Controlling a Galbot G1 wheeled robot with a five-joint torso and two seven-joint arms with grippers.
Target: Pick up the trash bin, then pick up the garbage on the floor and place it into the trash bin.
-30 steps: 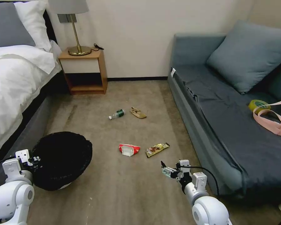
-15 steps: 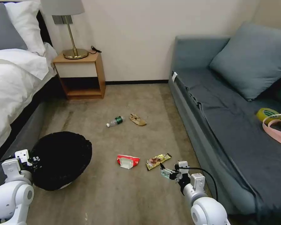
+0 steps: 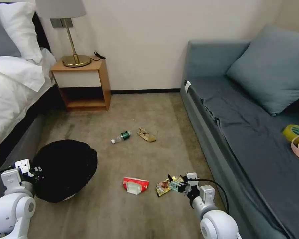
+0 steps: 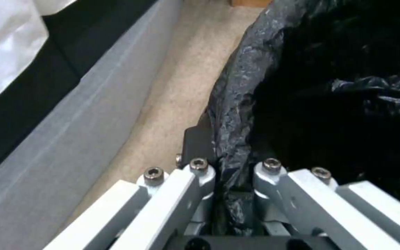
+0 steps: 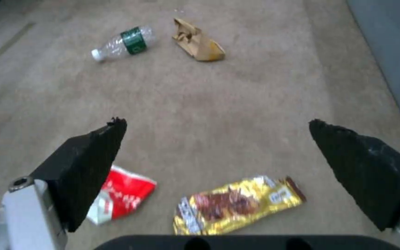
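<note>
Since the earlier frames the camera had advanced, and the right gripper (image 3: 174, 184), jaws spread and empty, sat over the gold-brown snack wrapper (image 3: 165, 186) at lower centre, apparently lining up a grasp. At lower left, the trash bin (image 3: 61, 169) hung tilted, the left gripper (image 4: 230, 180) clamped on its liner rim, seemingly to keep it ready for litter.

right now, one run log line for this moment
left gripper: shut on black-lined trash bin rim | right gripper: open above gold-brown snack wrapper

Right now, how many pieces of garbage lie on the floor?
4: bottle and tan wrapper mid-floor; red-and-white packet and gold snack wrapper nearer, beneath the open right gripper. Bin interior partly seen.
</note>
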